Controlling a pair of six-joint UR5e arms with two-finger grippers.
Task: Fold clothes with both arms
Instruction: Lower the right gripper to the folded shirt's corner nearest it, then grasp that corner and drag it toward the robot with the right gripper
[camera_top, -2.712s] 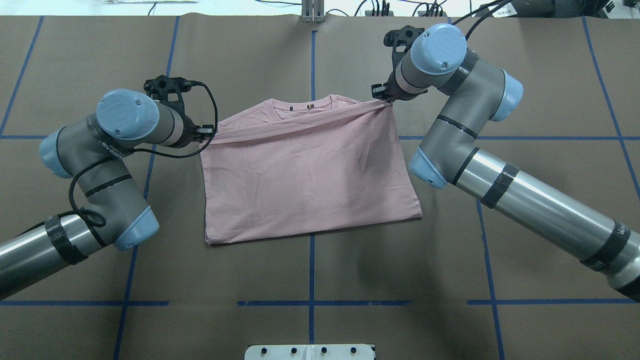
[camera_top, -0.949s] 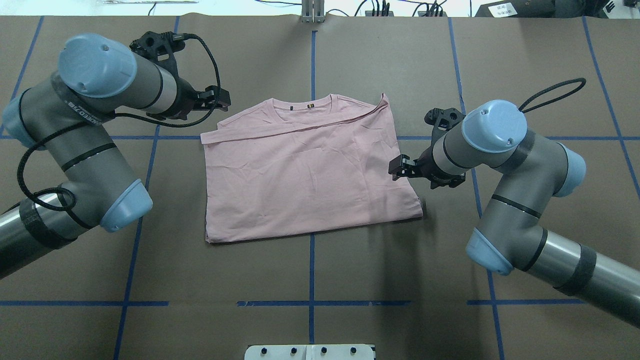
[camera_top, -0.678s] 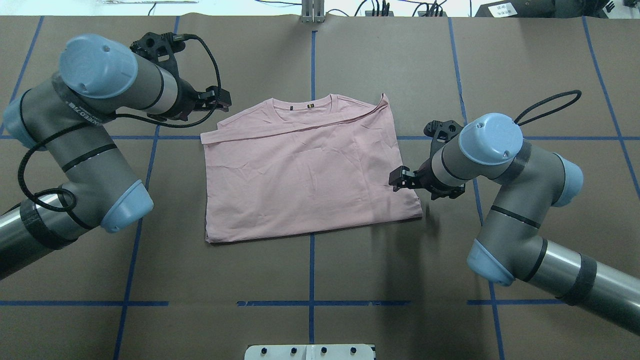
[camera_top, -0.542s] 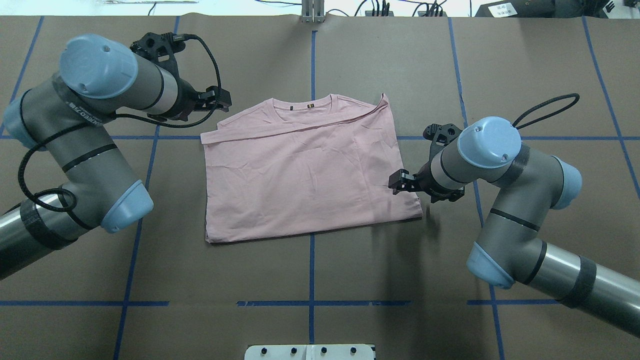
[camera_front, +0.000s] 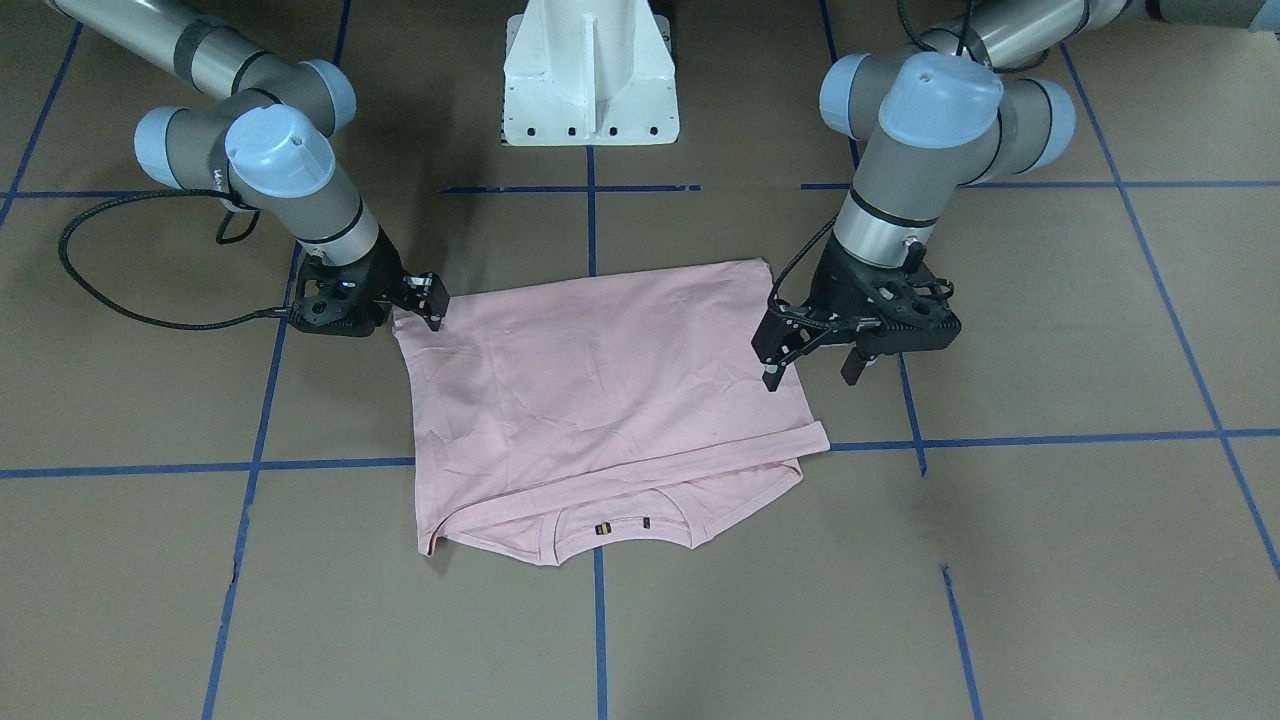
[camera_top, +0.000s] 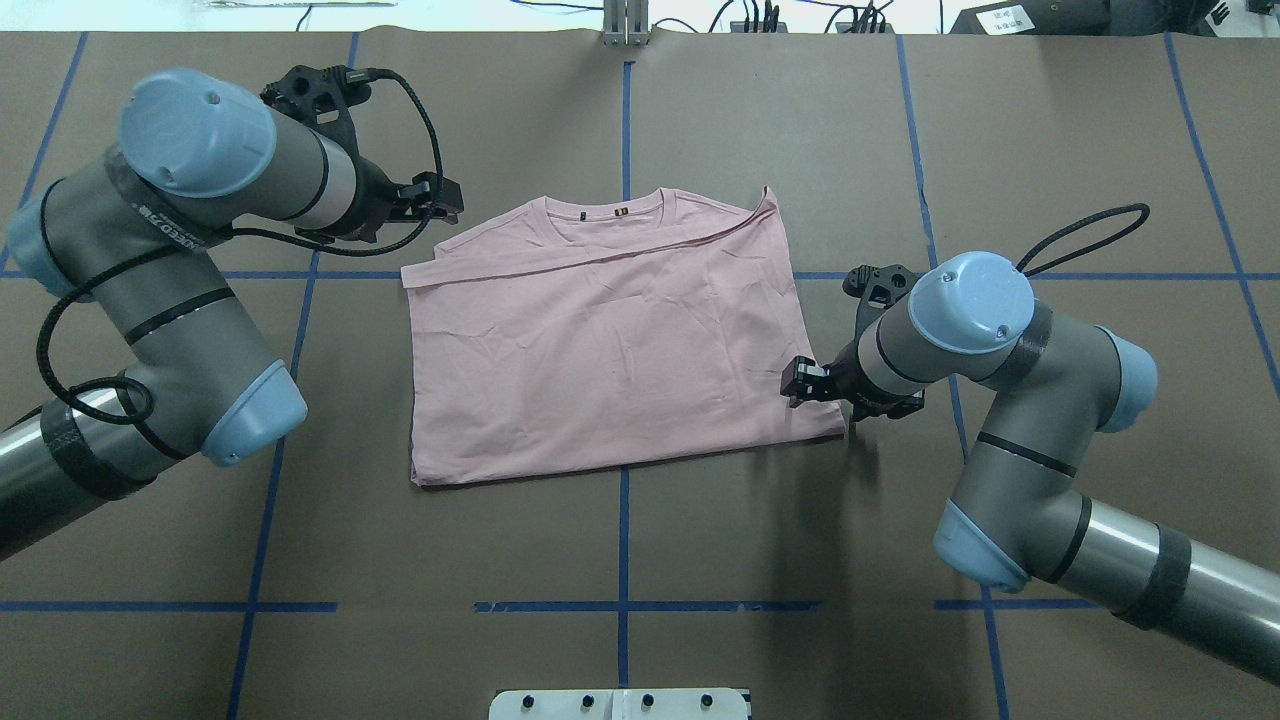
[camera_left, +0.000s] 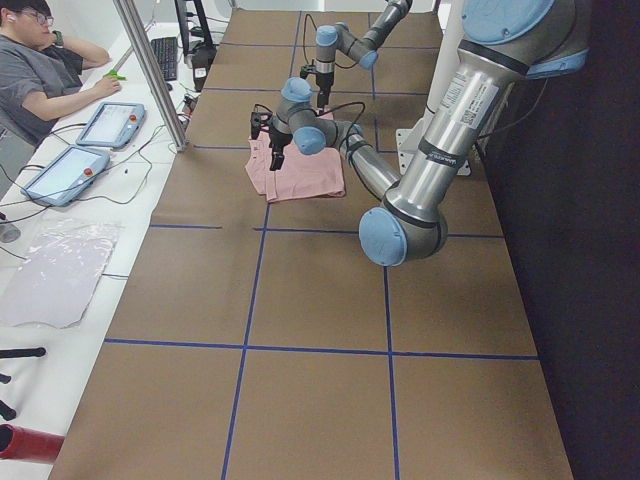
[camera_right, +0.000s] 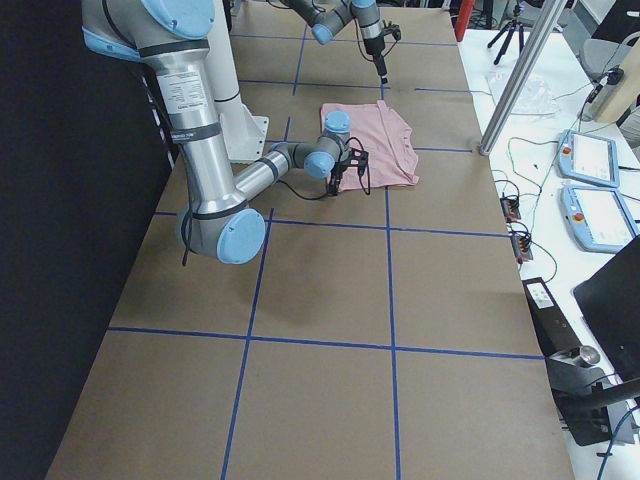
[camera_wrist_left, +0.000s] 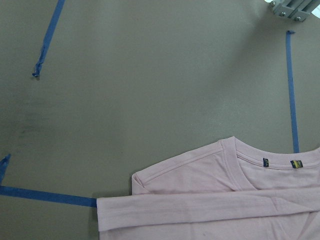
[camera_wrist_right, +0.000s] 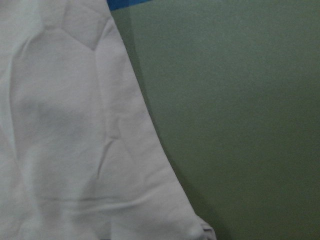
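The pale pink T-shirt (camera_top: 610, 350) lies flat on the brown table, folded in half with its hem edge laid just short of the collar at the far side. Its drawing and lettering are hidden. My left gripper (camera_top: 445, 200) is open and empty, hovering just beyond the shirt's far left corner; in the front-facing view (camera_front: 808, 375) its fingers stand wide apart. My right gripper (camera_top: 800, 382) looks open and sits low at the shirt's right edge near the near right corner, also seen in the front-facing view (camera_front: 432, 305). The right wrist view shows that shirt edge (camera_wrist_right: 60, 125) close up.
The white pedestal base (camera_front: 590, 70) stands at the robot's side of the table. Blue tape lines (camera_top: 623, 540) cross the brown paper. A metal post (camera_top: 625, 20) and cables sit at the far edge. An operator (camera_left: 40, 70) with tablets sits beside the table.
Both grippers have let go of the folded-over hem, which now lies flat. The right gripper moved from the far right corner along the right edge toward the near corner. The left arm pulled back and holds still.
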